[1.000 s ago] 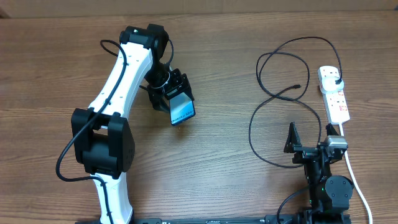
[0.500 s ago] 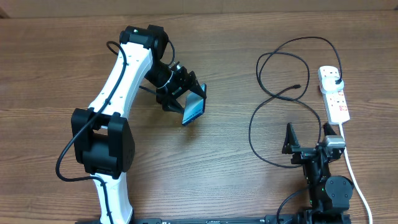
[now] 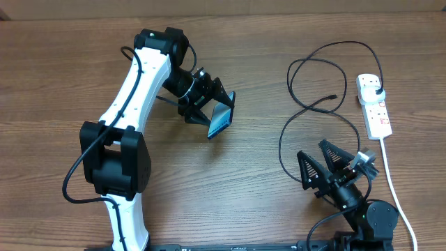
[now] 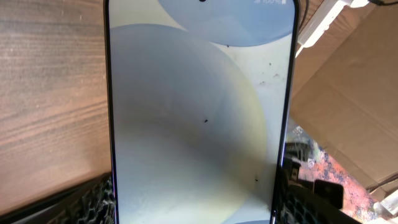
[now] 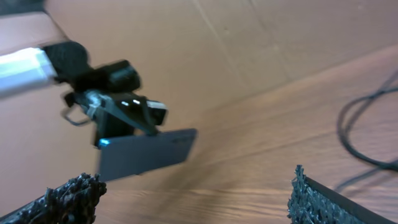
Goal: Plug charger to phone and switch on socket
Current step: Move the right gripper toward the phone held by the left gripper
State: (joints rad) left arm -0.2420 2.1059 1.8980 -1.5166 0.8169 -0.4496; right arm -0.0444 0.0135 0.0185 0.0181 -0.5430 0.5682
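My left gripper [image 3: 209, 104] is shut on the phone [image 3: 220, 120] and holds it tilted on edge above the table's middle. In the left wrist view the phone's pale blue screen [image 4: 199, 112] fills the frame between my fingers. The right wrist view shows the phone's dark back [image 5: 146, 154] held by the left gripper [image 5: 118, 106]. The charger, a thin black cable [image 3: 306, 104], loops on the right, its connector tip [image 3: 335, 97] free and its black plug [image 3: 378, 91] in the white socket [image 3: 373, 106]. My right gripper [image 3: 322, 166] is open and empty near the cable's lower loop.
The socket's thick white cord [image 3: 391, 188] runs down the right side toward the front edge. A cardboard wall [image 5: 249, 37] stands beyond the table. The cable [image 5: 367, 130] lies at the right in the right wrist view.
The left gripper has carried the phone up and right and tipped it on edge. The right gripper has turned left and tilted toward the table's middle, fingers spread.
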